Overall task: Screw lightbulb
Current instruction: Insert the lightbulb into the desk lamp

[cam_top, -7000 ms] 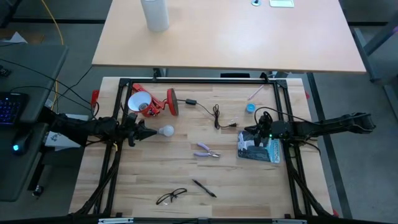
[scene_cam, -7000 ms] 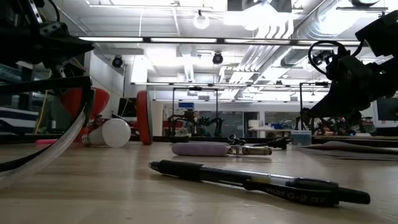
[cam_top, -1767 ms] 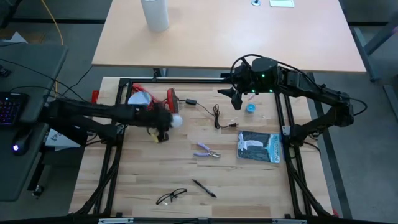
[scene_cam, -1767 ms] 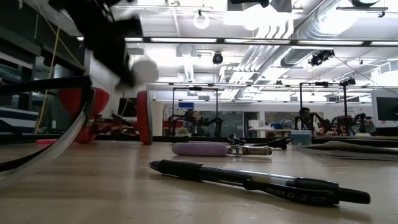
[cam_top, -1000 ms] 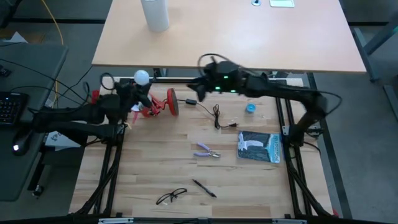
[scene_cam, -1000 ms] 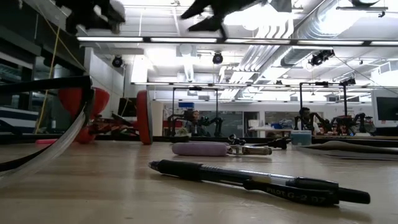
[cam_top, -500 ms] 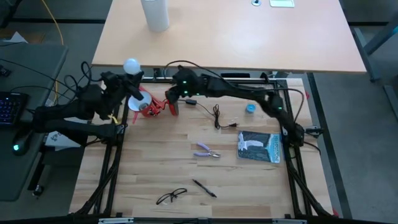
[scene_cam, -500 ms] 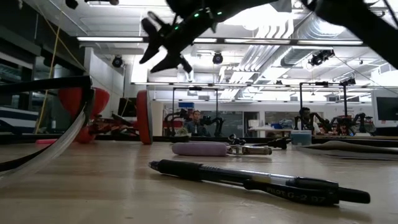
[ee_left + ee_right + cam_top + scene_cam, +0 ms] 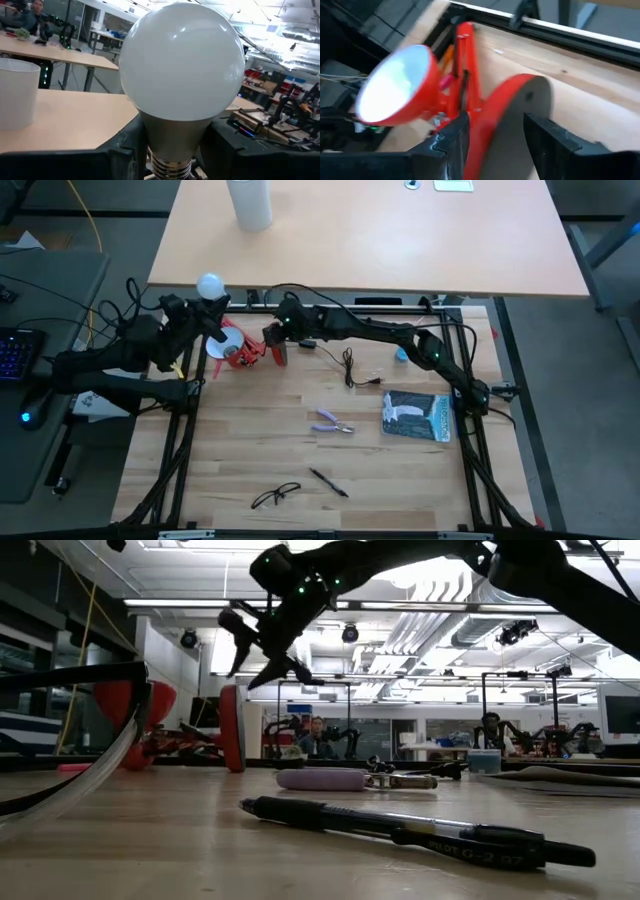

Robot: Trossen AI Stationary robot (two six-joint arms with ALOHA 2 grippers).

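Reaching further over the red lamp [image 9: 243, 348], right fingers [image 9: 547, 135] spread; left fingers [image 9: 125, 150] clamp the lightbulb's [image 9: 182, 65] cut-off base.

1 lightbulb [image 9: 210, 285], 1 red lamp [image 9: 243, 347], 1 pen [image 9: 327, 482] — also 1 pliers [image 9: 333, 423], 1 glasses [image 9: 275, 497].

White frosted lightbulb [image 9: 210, 285], globe up, screw base clamped in left claw [image 9: 205, 315].

Bright ceiling lights, right wrist blurred, glare overhead
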